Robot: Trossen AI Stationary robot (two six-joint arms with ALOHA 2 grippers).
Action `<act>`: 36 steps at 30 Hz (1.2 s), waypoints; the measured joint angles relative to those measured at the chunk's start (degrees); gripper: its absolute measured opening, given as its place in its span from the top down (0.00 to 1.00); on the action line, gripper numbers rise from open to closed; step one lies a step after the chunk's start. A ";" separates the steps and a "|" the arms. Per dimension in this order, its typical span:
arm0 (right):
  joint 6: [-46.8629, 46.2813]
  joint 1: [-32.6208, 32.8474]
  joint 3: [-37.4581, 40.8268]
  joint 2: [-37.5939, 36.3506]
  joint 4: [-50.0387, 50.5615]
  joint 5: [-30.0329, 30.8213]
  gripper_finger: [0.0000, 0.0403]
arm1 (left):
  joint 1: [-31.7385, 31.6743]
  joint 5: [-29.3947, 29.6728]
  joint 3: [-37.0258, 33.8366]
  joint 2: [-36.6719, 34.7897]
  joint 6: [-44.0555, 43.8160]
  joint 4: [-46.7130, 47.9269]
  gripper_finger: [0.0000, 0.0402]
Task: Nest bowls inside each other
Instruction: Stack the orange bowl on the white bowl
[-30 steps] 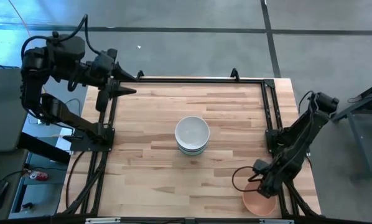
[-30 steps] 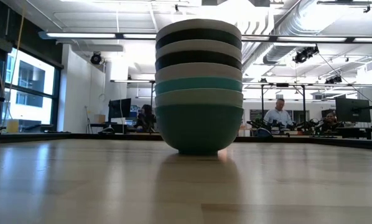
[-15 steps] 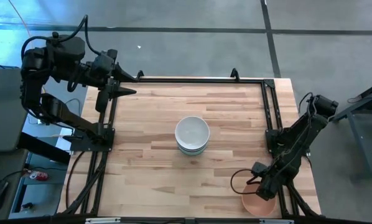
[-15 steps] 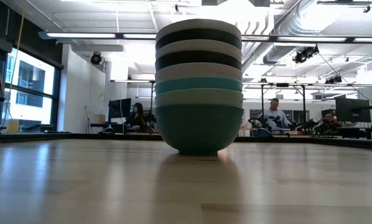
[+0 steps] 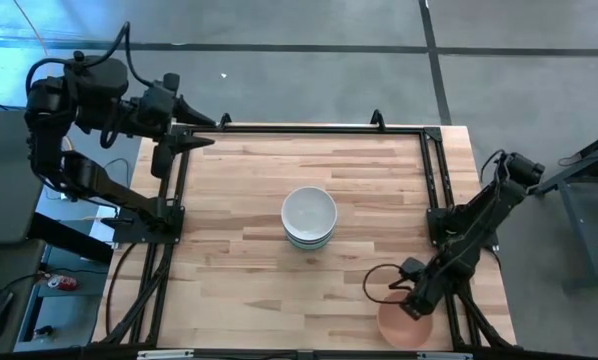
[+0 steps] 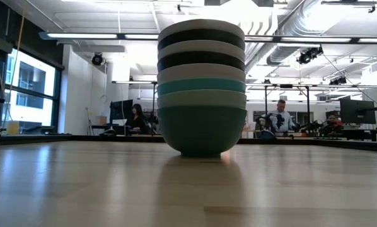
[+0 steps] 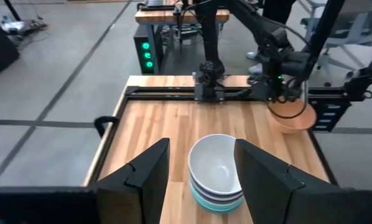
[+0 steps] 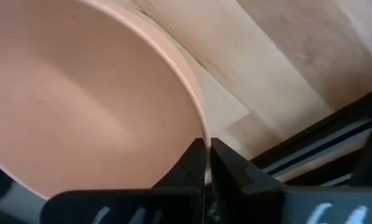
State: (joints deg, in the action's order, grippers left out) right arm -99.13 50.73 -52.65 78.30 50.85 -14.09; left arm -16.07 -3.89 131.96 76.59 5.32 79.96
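Note:
Several bowls stand nested in one stack (image 5: 309,217) at the table's middle, a white one on top and a teal one (image 6: 201,129) at the bottom on the wood. A salmon-pink bowl (image 5: 403,326) is at the near right corner, with my right gripper (image 5: 413,304) shut on it. My left gripper (image 5: 194,136) hangs open, high over the far left corner, with nothing between its fingers (image 7: 145,177). From there the stack (image 7: 217,171) and the pink bowl (image 7: 292,117) both show. My right gripper pinches the pink bowl's rim (image 8: 201,134) on its far side, one finger (image 8: 185,167) inside the bowl and the other (image 8: 231,167) outside. The fingers come steeply from above. Whether the bowl's bottom is on the table, I cannot tell.
A black metal frame (image 5: 434,190) runs along the table's far, left and right sides, close beside the pink bowl. Bare wood (image 5: 239,270) lies all around the stack. People sit at desks in the room beyond the table (image 6: 280,116).
My right gripper has gone a little toward the table's left edge, and the pink bowl has shifted that way with it, away from the right frame rail. The stack has not moved.

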 joint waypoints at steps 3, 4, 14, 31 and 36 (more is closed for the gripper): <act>-1.61 -2.15 -2.16 -0.02 0.69 0.17 1.00 | -0.05 1.23 0.00 -0.53 0.96 -0.02 0.58; -2.05 -2.89 -2.90 -0.02 1.05 0.19 1.00 | -0.05 2.04 0.00 -0.77 1.31 0.00 0.58; -2.45 -11.96 -15.63 -0.02 11.85 1.70 1.00 | -0.05 8.27 0.00 -3.38 5.14 1.57 0.58; 5.00 -29.55 -42.11 0.09 31.92 9.28 1.00 | -0.05 10.61 0.00 -6.53 11.39 4.42 0.58; 9.91 -35.45 -43.94 0.11 33.29 6.71 1.00 | -0.05 10.61 0.00 -7.25 11.39 4.76 0.58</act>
State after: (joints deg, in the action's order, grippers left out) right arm -89.22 15.27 -96.59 78.41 84.14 -7.38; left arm -16.12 6.72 131.96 69.34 16.71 84.73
